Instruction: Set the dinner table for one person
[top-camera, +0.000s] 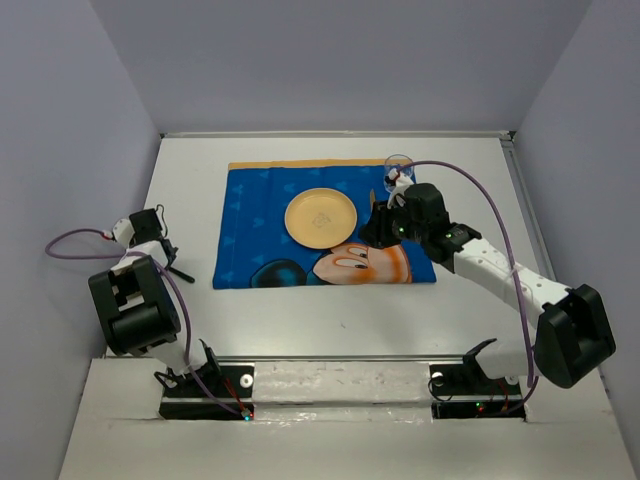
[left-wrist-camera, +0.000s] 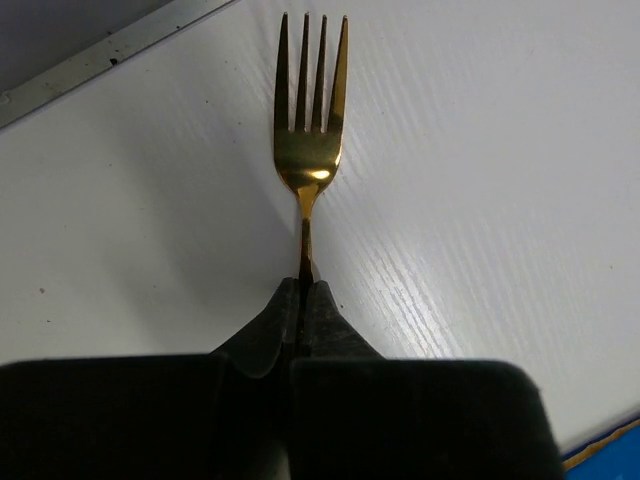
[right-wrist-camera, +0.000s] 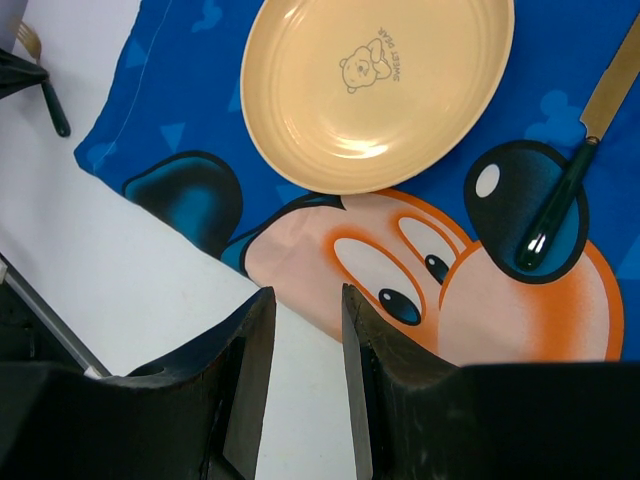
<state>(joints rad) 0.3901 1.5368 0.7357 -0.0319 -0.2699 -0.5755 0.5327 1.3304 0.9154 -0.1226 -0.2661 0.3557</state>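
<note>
**A:** Quick one: where's your fork at, and which arm should handle it?

**B:** Going left to right. Your left pincer (left-wrist-camera: 303, 290) is clamped on the fork (left-wrist-camera: 310, 150) high up near the neck, with the tines sticking straight out past the fingers. It's over the bare white bench (top-camera: 330, 320), which runs under everything, and sits left of the placemat (top-camera: 260, 220). Can't tell if the tines touch the surface.

**A:** So which way is the spot it needs to go?

**B:** In the left wrist view the edge rail (left-wrist-camera: 100, 55) is ahead of the tines, and a blue corner of the mat peeks in at bottom right. So I'd say the fork's long axis points away from the mat. You'd have to swing it round and carry it right, onto the blue strip left of the plate (top-camera: 320, 217). The left arm is way nearer. Past the plate, the knife (right-wrist-camera: 560, 200) already lies on the mat. Your right pincer (right-wrist-camera: 305, 330) hangs open and empty over the mat's near edge.
</note>
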